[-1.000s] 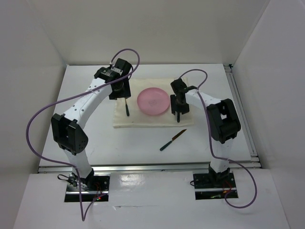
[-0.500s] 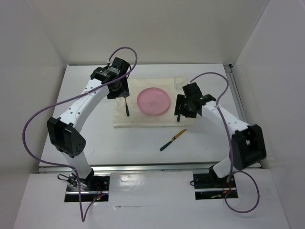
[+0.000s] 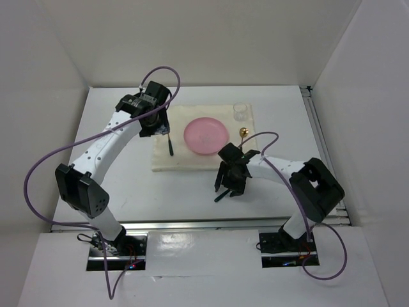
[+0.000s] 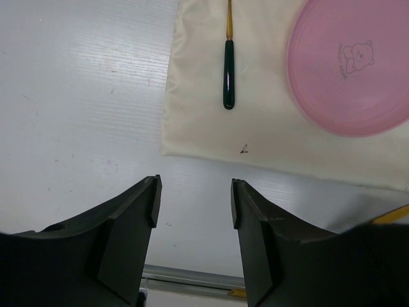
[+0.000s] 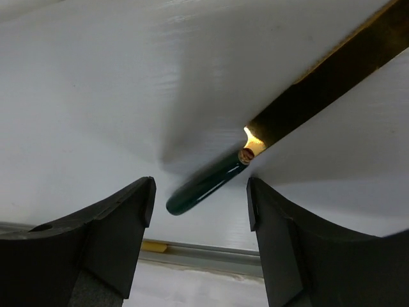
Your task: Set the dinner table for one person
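The dinner table (image 3: 121,185) is a glossy white top with a cream cloth (image 3: 192,160) on it. A pink plate (image 3: 206,135) sits in the middle of the cloth. Left of the plate lies a utensil with a dark green handle (image 3: 170,147), also in the left wrist view (image 4: 228,77). My left gripper (image 3: 157,123) hangs open over the cloth's left edge, nothing between its fingers (image 4: 137,211). A gold-bladed knife with a green handle (image 5: 204,185) lies on bare table in front of the cloth. My right gripper (image 3: 229,185) is open just over it, the handle end between the fingers.
A gold spoon (image 3: 243,133) lies on the cloth right of the plate, its handle partly hidden by my right arm. A clear glass (image 3: 241,112) stands at the cloth's far right corner. White walls enclose the table; a metal rail (image 3: 198,224) runs along the near edge.
My right arm swung from the cloth's right side down to the knife in front, its jaws opening wider and the spoon left behind. The left arm drew back slightly to the left.
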